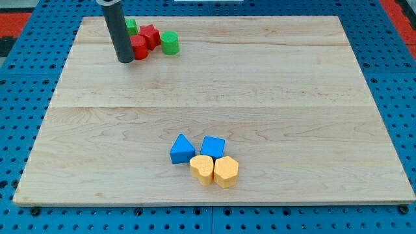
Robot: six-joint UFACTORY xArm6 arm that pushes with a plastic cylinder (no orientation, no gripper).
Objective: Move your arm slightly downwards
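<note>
On the wooden board (273, 84), my tip (126, 60) touches the red cylinder (139, 47)

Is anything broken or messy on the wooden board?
Nothing stands out. The wooden board looks whole. Two blue blocks and two yellow blocks huddle near the view's bottom. Red and green blocks cluster at top left, my tip beside them.

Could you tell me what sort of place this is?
Probably a robotics lab bench: a wooden board on a blue pegboard, small coloured blocks like the blue triangle, and my tip beside the red blocks.
</note>
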